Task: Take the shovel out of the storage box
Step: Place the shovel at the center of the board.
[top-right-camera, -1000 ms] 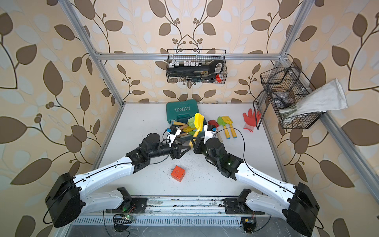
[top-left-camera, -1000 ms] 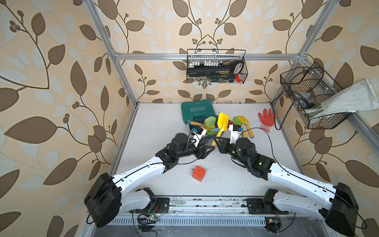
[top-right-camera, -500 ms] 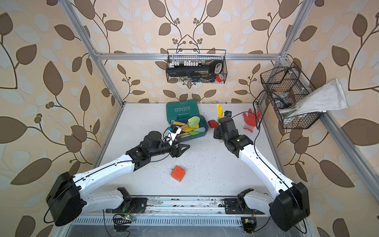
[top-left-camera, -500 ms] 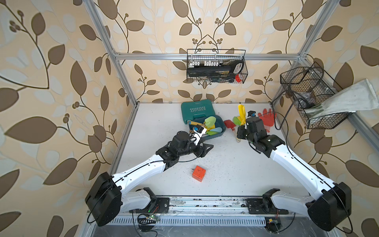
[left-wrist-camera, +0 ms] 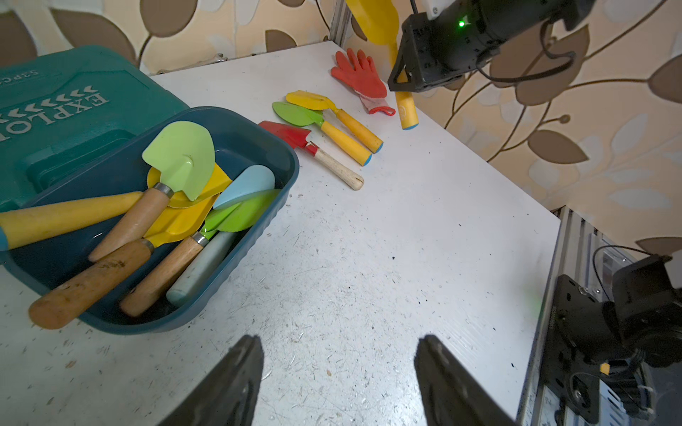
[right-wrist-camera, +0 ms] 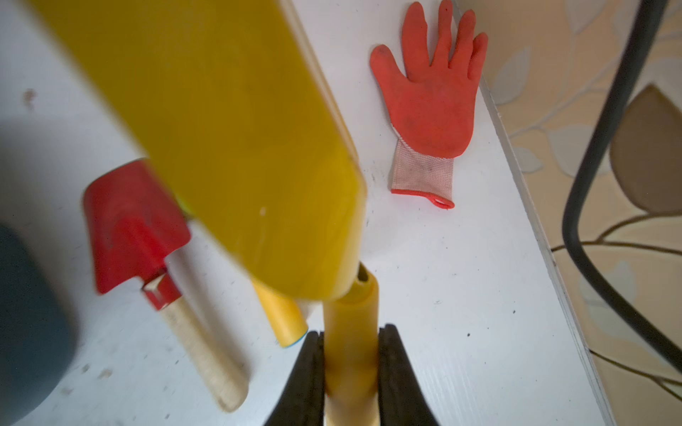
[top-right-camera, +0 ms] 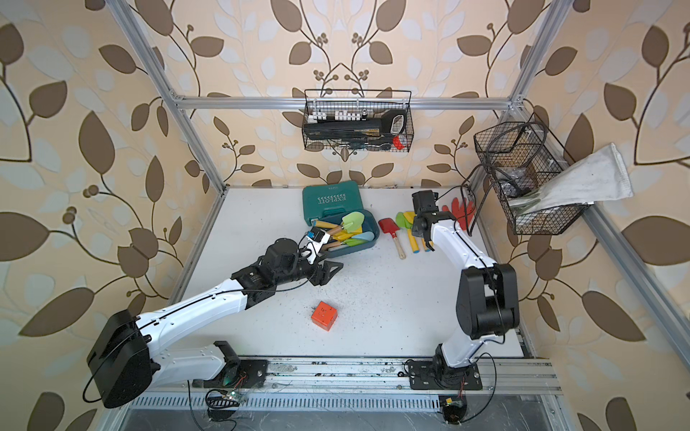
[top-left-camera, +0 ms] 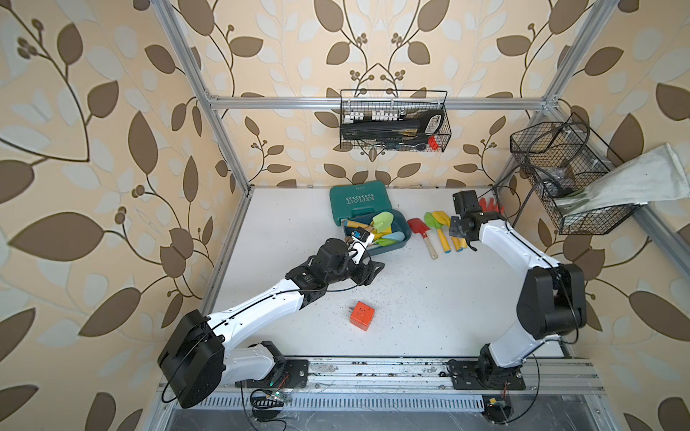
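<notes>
While right gripper (right-wrist-camera: 350, 341) fingers (right-wrist-camera: 308, 372) pinch yellow shovel (right-wrist-camera: 236, 147) by its handle, likely stiff, light and slick, left gripper (top-left-camera: 375, 269) gapes empty mid-frame near storage box (top-left-camera: 406, 239).

The box (top-left-camera: 405, 235) sat on the table (top-left-camera: 410, 317) against the case (top-left-camera: 358, 199) behind it, shovels (left-wrist-camera: 181, 158) piled inside. To its right three shovels (left-wrist-camera: 339, 140) lay side by side, a fourth shovel (right-wrist-camera: 228, 147) upright beside them in the right gripper (right-wrist-camera: 350, 339), the glove (right-wrist-camera: 431, 99) beyond. The cube (top-left-camera: 361, 316) lay nearer the front.
</notes>
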Tool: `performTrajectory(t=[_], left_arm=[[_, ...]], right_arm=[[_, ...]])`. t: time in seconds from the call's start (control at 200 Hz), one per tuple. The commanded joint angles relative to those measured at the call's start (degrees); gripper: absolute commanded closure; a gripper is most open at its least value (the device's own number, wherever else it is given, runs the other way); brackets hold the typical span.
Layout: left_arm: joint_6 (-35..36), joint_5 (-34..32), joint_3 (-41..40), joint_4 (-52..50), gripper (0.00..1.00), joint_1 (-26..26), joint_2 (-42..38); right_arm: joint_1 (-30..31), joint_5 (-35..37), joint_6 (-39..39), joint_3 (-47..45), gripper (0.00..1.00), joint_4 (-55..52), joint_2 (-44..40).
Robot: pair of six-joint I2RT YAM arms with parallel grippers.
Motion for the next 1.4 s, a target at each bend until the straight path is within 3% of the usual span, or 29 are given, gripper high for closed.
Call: performTrajectory(t=[0.0,0.51,1.23,1.395], left_arm=[[0.9,-0.4,2.4,0.3,0.30,-0.3,-0.4],[0.5,0.2,2.9,-0.4,0.30,-0.3,0.0],[0.6,0.3,3.2,-0.2,0.30,-0.3,1.2],[0.5,0.4,3.4,-0.2,0.30,-0.3,1.3]], right_arm=[[-2.2,2.5,-2.8,3.8,0.98,-2.5,5.2],[-4.9,8.7,-9.7,21.8,0.96,-7.3,26.8],[-3.9,10.1,-13.2,23.7,0.90,-6.0,33.2],[-2.8,10.5,-14.0,23.1,0.85,-4.8,33.0]])
